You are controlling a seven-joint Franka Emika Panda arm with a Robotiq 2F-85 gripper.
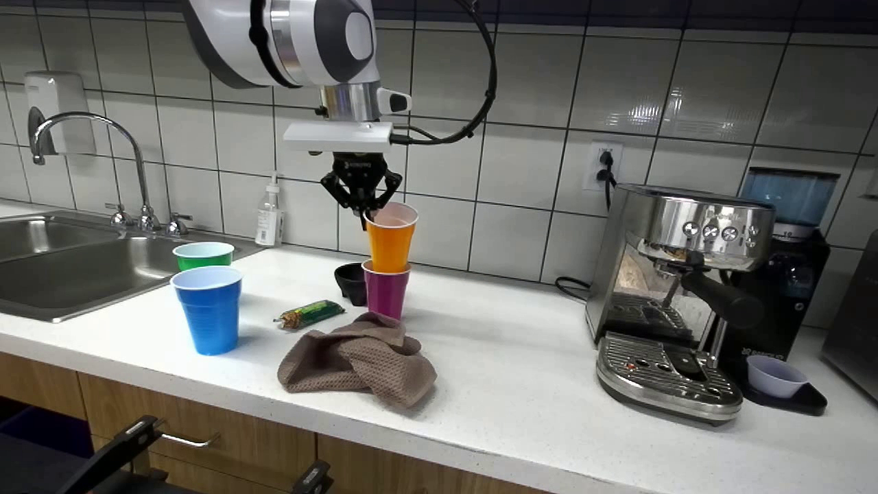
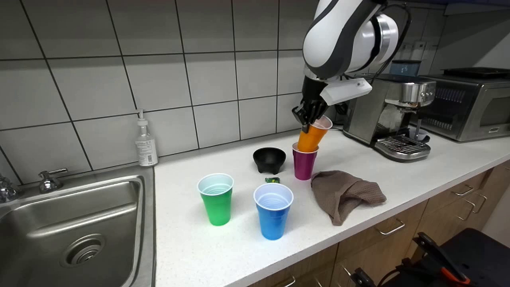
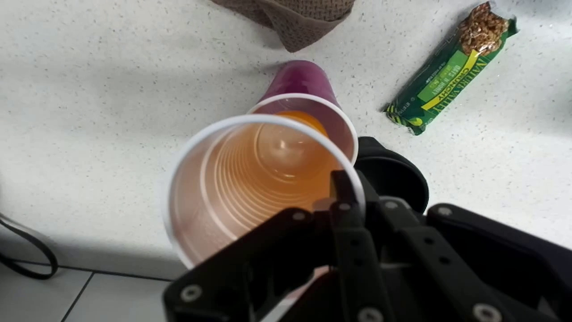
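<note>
The gripper, right of centre in the wrist view, has its fingers closed on the wall of the orange cup, one finger inside the rim and one outside. The orange cup, near upper centre in an exterior view, is tilted, its base within the mouth of the purple cup, which stands upright on the counter; whether the base touches the purple wall cannot be told. Just beside the purple cup stands the black bowl; near it lies the crumpled brown cloth. The granola bar, in a green wrapper, occupies the upper right of the wrist view. Farther out, the blue cup and green cup stand upright at lower centre of an exterior view. The sink lies at the left of both exterior views, the espresso machine toward the right.
</note>
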